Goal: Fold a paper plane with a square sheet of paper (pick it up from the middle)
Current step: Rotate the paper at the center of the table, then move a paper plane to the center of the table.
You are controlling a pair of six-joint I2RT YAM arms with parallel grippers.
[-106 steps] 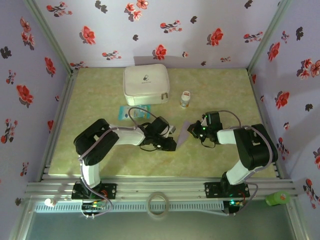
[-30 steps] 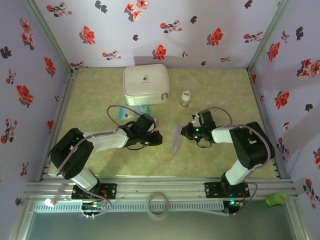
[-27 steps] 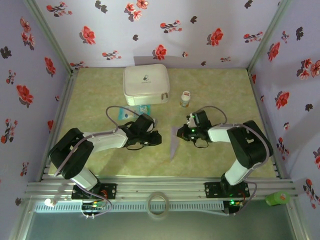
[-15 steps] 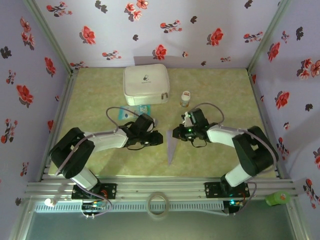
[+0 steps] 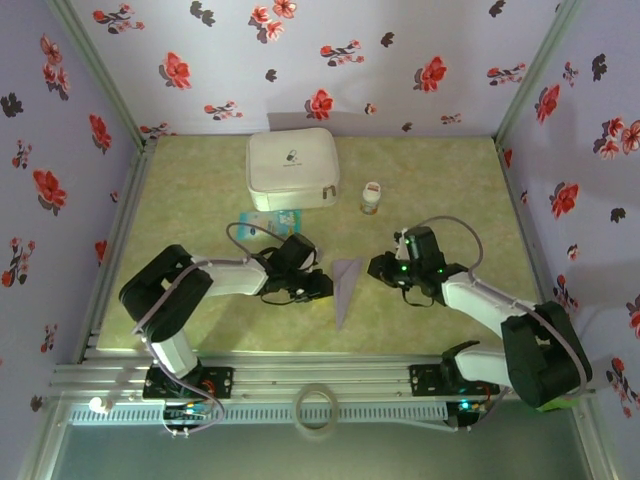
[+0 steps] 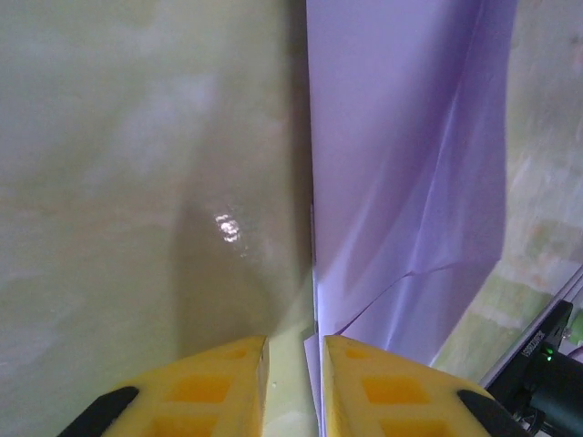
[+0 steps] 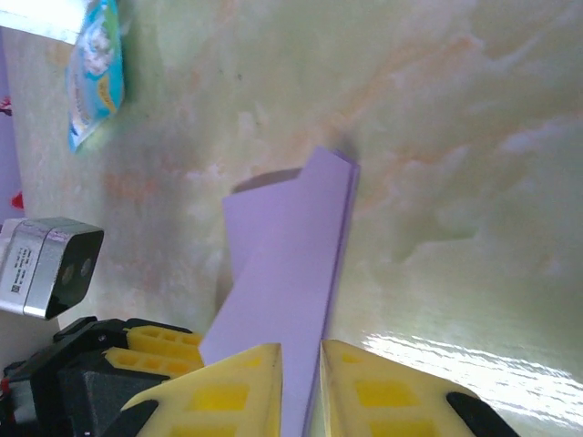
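Top view: the plane lies on the table between the 2 grippers, with its broad end away from the arm bases and its point toward them. The left gripper is at its left edge. The right gripper is at its right edge, near the broad end. Farther back are a white case, a bottle and a teal packet.

Left wrist view: the left gripper has its 2 yellow fingers slightly apart. The plane's straight edge runs into the gap, and the jaws are not pressed onto it.

Right wrist view: the right gripper's jaws also stand narrowly apart. The plane reaches into the gap, unpinched. The packet lies beyond, and the left gripper sits at the plane's far side.
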